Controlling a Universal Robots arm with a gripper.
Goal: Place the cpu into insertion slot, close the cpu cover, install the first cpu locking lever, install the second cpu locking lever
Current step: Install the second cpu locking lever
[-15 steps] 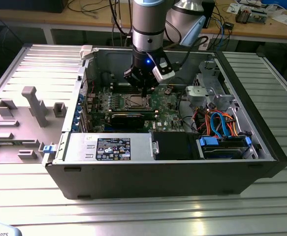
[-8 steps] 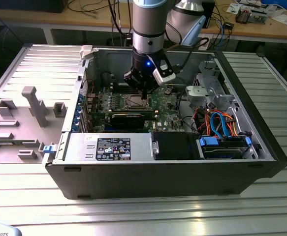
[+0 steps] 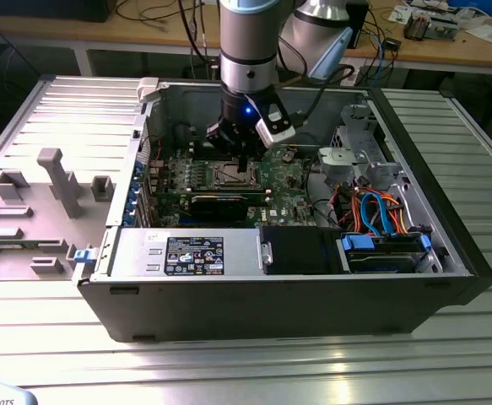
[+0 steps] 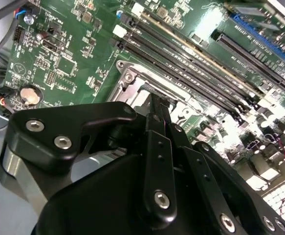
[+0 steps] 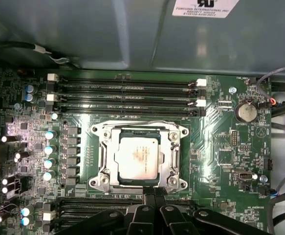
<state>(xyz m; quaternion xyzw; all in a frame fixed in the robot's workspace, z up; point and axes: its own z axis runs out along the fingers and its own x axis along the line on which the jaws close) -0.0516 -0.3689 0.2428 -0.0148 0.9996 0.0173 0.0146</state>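
Claw (image 5: 154, 195) beside cpu (image 5: 138, 160) in insertion slot (image 5: 114, 182).

Black tool (image 4: 158, 105) over insertion slot (image 4: 132, 81), green motherboard (image 4: 83, 44)

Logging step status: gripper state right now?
Gripper: fingers together, shut, holding nothing visible; tips at the edge of the cpu cover, which lies closed over the cpu in the insertion slot.
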